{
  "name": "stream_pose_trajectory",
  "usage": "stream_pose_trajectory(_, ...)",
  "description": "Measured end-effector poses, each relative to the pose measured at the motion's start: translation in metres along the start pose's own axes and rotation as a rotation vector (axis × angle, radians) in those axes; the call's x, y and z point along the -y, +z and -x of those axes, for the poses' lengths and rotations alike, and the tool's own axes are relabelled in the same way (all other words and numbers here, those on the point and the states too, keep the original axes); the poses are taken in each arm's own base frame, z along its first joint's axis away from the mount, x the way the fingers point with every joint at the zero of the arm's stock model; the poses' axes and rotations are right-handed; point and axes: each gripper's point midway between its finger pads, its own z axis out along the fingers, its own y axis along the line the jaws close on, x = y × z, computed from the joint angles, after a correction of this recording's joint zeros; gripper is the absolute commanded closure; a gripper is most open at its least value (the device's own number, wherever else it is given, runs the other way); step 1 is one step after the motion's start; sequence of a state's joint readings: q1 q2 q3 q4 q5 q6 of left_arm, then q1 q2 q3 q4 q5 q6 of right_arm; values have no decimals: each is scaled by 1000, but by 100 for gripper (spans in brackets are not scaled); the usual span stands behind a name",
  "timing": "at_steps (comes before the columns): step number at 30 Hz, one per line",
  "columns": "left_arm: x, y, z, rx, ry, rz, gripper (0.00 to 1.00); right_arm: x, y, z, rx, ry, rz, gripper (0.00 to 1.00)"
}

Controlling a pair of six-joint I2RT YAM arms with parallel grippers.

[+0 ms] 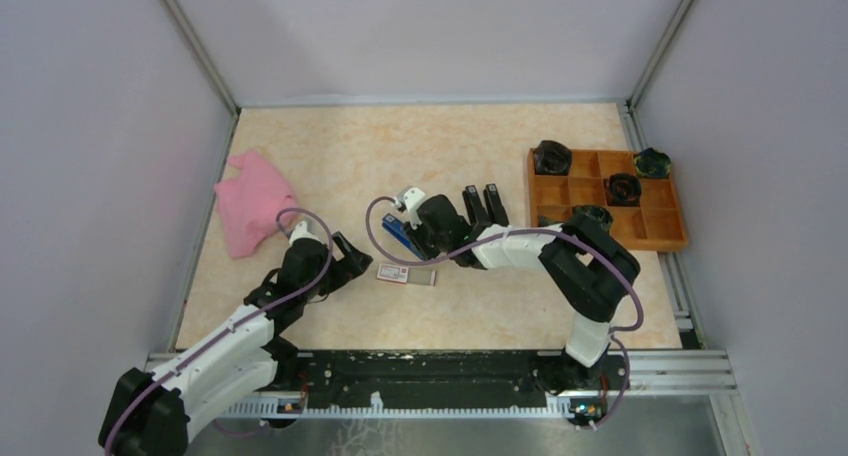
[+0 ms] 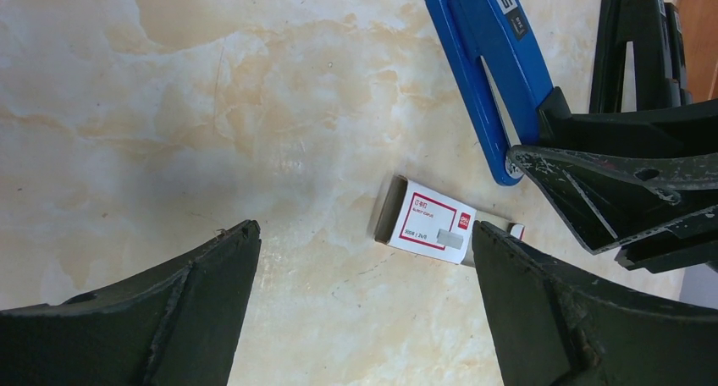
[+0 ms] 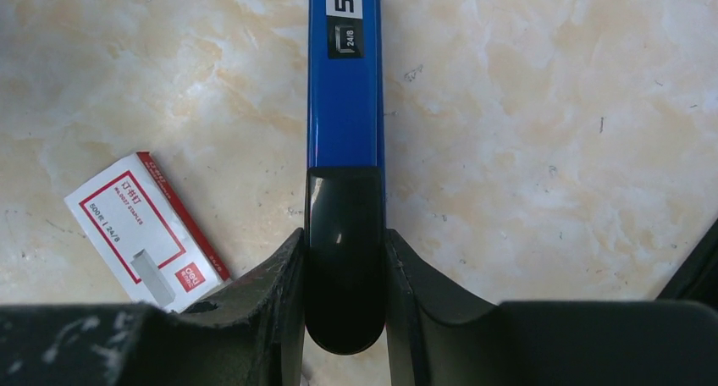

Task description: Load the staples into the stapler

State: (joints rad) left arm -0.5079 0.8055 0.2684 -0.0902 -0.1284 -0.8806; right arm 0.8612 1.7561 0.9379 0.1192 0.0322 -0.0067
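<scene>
The worktop carries a wooden tray at its right edge and a pink cloth at its left edge. Near the middle, the right gripper pinches the black front end of the blue stapler, one finger on each side. The left gripper, spread wide, hovers just left of the staples, a white red-printed box lying flat beside the stapler, on its near-edge side.

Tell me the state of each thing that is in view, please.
blue stapler: closed, gripped at its black end.
staple box: lying flat, printed side up, untouched.
right gripper: shut on blue stapler.
left gripper: open, empty.
pink cloth: crumpled.
</scene>
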Motion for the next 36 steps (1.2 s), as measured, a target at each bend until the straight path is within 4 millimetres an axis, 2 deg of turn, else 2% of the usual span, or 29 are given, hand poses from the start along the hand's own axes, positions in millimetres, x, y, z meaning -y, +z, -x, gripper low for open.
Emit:
stream_pose_trajectory(10,1,0,-1,-5,-11,-3,0,4,2,-2,5,59,-52,97)
stream_pose_trajectory(12,1,-1,-1,-9,-12,0,0,10,0,-2,2,84,-90,97)
stream_pose_trajectory(16,10,-6,7,1,-15,-13,0,36,-9,-4,-4,178,-211,95)
stream_pose_trajectory(21,34,-22,28,43,-16,-68,0,84,-25,-14,-16,316,-354,79)
stream_pose_trajectory(23,44,-29,37,61,-13,-90,0,98,-32,-19,-27,345,-402,68)
stream_pose_trajectory(27,61,-46,54,90,0,-125,1,99,-42,-21,-41,369,-420,47)
stream_pose_trajectory(31,77,-68,72,120,31,-154,0,97,-61,-4,8,383,-415,34)
stream_pose_trajectory(34,89,-90,89,155,61,-172,0,99,-91,19,87,393,-420,28)
stream_pose_trajectory(36,96,-107,101,188,80,-179,0,103,-119,36,161,402,-434,25)
